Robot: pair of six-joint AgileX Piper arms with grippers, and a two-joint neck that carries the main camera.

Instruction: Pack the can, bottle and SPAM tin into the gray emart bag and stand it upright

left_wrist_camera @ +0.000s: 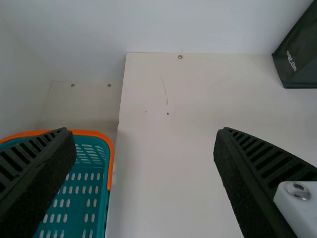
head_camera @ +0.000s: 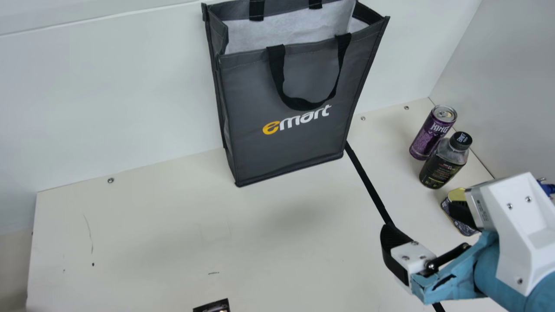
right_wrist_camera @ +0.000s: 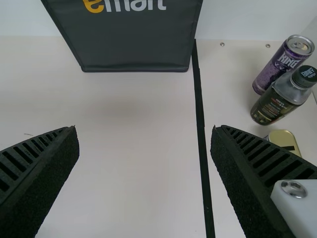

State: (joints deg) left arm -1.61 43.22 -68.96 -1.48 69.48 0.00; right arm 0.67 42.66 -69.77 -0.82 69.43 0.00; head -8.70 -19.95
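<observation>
- End effector (right_wrist_camera: pixel 144 129) at right: spread, empty; left end effector (left_wrist_camera: pixel 142 130) likewise.
- Tin (head_camera: pixel 456 195) on the table (head_camera: pixel 173 225): rigid, probably heavy; pinch its sides.
- Bottle (head_camera: pixel 442 167): maybe slippery; grip mid-body.
- Can (head_camera: pixel 427 134), behind: likely dentable, crowded by the bottle.
- Bag (head_camera: pixel 290 151) upright, open, soft-looking; drooping handle (head_camera: pixel 299 103) could snag.
- Basket (left_wrist_camera: pixel 110 168), far left.

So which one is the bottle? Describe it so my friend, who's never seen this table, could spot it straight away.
Find the big gray bag, then cross the black stripe to its right. Three items stand there in a row; the bottle is the middle one. Unlike the purple can and low tin, it has a black screw cap.
</observation>
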